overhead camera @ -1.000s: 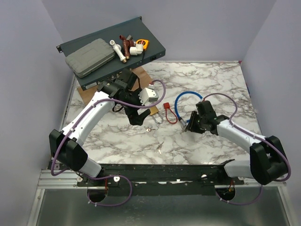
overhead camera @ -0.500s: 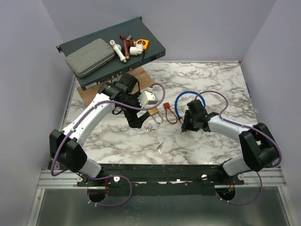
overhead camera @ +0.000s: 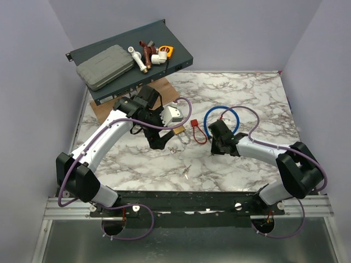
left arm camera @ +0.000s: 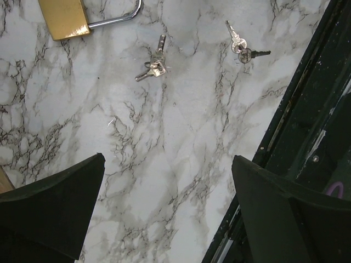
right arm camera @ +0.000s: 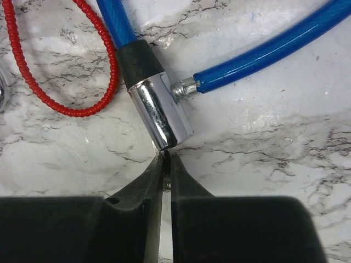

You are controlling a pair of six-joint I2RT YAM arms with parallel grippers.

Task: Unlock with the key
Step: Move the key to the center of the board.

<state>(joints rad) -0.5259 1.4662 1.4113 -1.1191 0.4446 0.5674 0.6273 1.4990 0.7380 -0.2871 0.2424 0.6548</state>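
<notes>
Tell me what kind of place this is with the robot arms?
Probably a robot test bench in a lab. A left arm and a right arm are bolted at the edge of a marble-look table, plain walls box it in, and a brass padlock and a blue cable lock lie out for practice.

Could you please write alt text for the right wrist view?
The right gripper, nearly shut, has its tips at the end of a chrome lock barrel joining a blue cable on the marble table. A red coiled cord loops at left.
</notes>
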